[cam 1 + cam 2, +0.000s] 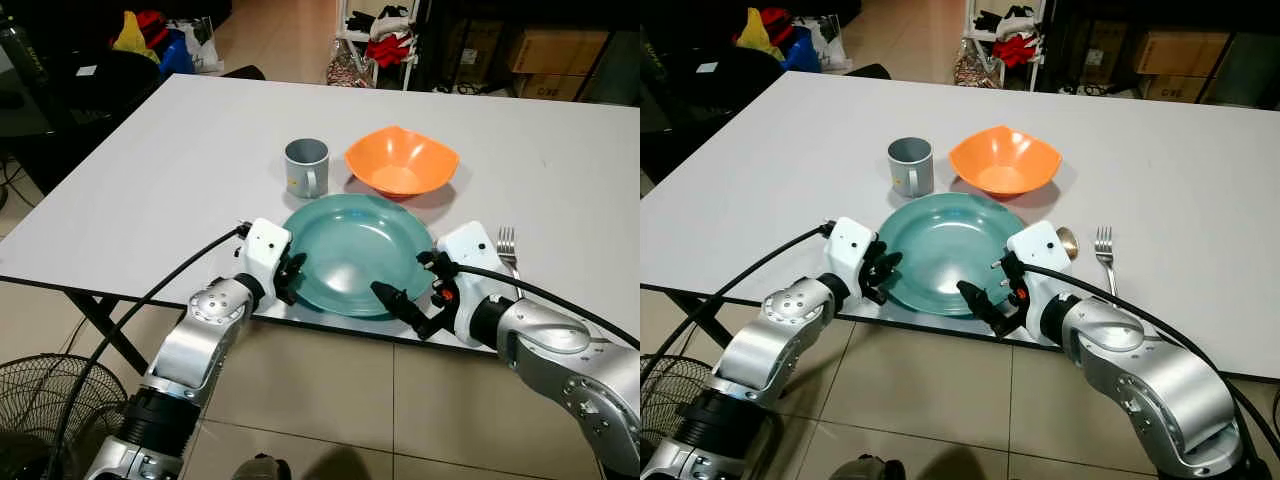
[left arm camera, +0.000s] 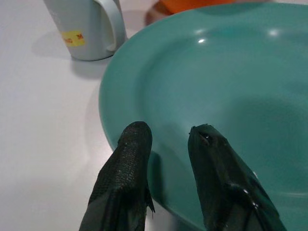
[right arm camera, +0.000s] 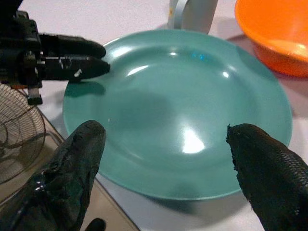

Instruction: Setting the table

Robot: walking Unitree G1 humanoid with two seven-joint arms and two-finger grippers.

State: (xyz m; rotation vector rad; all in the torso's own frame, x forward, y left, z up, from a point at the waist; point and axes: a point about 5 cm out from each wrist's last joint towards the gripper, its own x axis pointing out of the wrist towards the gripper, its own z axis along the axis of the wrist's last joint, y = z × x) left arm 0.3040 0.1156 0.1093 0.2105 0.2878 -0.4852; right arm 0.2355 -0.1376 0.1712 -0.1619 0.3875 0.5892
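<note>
- Teal plate (image 1: 352,252) near front edge of white table (image 1: 150,170), near rim just inside the edge.
- Left gripper (image 1: 293,277) at plate's left rim, fingers (image 2: 126,168) a little apart, both above the rim; not actually pinching.
- Right gripper (image 1: 418,305) at plate's near right rim, fingers (image 3: 77,163) wide apart, holding nothing, spread over the plate.
- Grey mug (image 1: 306,166) just behind plate, orange bowl (image 1: 402,160) beside mug, fork (image 1: 507,245) to right of plate, partly hidden by right wrist.
- Risk: pulling toward the robot tips the plate off the table edge onto the tile floor.
- Risk: thin one-sided hold on a slick rim, plate likely to pivot or slip if lifted by left alone.
- Risk: pushing forward shoves plate into mug, could knock it over or bump bowl.
- Risk: right wrist close to fork, sideways move could sweep it away.
</note>
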